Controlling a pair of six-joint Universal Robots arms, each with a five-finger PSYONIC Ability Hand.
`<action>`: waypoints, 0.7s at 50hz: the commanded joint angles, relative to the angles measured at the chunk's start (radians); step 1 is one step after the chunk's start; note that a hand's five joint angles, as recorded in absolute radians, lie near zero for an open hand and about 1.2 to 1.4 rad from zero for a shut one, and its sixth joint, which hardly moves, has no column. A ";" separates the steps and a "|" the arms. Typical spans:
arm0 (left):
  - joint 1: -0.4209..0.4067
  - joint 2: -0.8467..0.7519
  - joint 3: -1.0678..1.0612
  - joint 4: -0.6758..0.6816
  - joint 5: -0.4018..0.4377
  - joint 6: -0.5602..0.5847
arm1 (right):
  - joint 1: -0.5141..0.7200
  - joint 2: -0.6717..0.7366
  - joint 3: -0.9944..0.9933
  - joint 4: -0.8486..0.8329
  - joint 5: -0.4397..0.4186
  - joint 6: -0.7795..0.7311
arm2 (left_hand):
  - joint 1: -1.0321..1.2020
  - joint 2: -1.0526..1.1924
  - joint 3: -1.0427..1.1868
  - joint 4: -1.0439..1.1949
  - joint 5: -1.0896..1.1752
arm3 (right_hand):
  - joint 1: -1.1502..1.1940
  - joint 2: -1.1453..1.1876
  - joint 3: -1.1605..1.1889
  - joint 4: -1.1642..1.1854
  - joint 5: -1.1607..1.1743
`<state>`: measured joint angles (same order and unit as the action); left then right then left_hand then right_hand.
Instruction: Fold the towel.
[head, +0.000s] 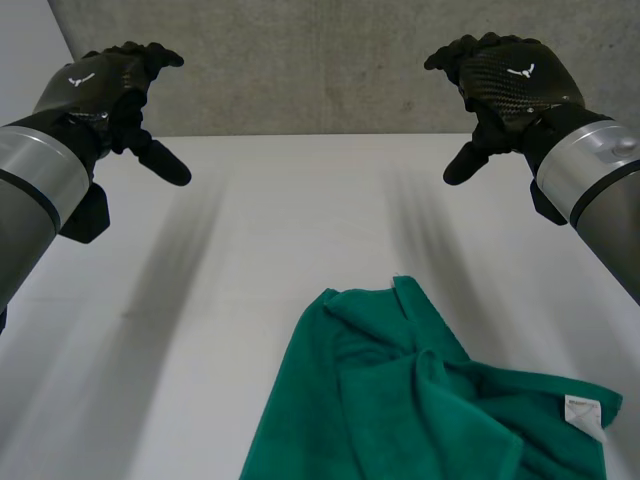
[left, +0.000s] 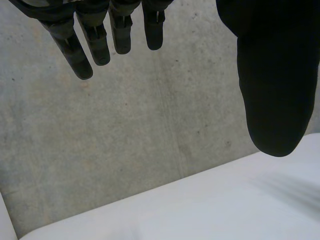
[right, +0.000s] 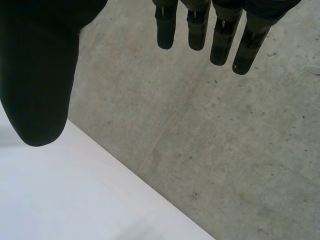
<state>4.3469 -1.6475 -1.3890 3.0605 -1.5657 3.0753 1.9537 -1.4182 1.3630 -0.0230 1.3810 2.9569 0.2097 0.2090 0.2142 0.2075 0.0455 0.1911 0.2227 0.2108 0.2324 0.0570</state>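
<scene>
Head view, upper left: the left hand (head: 108, 85) is raised over the far part of the white table (head: 290, 230), back of the hand toward the camera, left thumb (head: 160, 160) slanting down and inward. In its own wrist view the left fingers (left: 75, 52) hang straight and a little apart, with the thumb standing well clear of them. I read this hand as open, nothing between thumb and fingers. Past the fingertips I see the grey concrete wall (left: 125, 140) and below it the table's far edge.

Head view, upper right: the right hand (head: 510, 80) mirrors the other. It is lifted at about the same height, with the right thumb (head: 468, 160) angled down and inward. Its wrist view shows the right fingers (right: 241, 47) straight and side by side, the thumb wide of them — open as well, palm facing the wall and a strip of table.

The towel (head: 400, 410) is green. It lies on the table at the lower centre-right of the head view and runs off the bottom edge of the frame. It is crumpled rather than flat: one edge rises to a blunt point near mid-frame, and loose folds and ridges cross the middle. A small white label (head: 585, 412) sits at its right-hand corner, near the lower right of the frame.

Both hands are well apart from the towel, toward the far side of the table, and neither touches it. Bare tabletop lies between them and the cloth.
</scene>
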 joint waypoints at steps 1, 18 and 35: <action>-0.018 -0.041 0.001 -0.008 0.000 -0.001 | 0.001 0.012 0.002 0.021 0.004 -0.087 | -0.031 -0.031 -0.036 -0.029 -0.042 | -0.017 -0.048 -0.036 -0.058 -0.057; -0.128 -0.208 -0.004 -0.083 -0.013 -0.027 | 0.057 0.232 -0.042 0.290 -0.014 -0.415 | -0.020 -0.019 -0.024 -0.017 -0.030 | -0.017 -0.048 -0.036 -0.058 -0.057; -0.213 -0.229 -0.294 -0.072 -0.086 -0.239 | 0.077 0.485 -0.001 0.245 -0.261 -0.648 | -0.020 -0.019 -0.024 -0.017 -0.030 | 0.064 0.033 0.044 0.023 0.024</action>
<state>4.1672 -1.8896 -1.5890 2.9501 -1.6308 2.8481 2.0318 -1.0134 1.3563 0.2325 1.1663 2.3065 0.2097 0.2090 0.2142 0.2075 0.0455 0.1912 0.2228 0.2110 0.2325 0.0570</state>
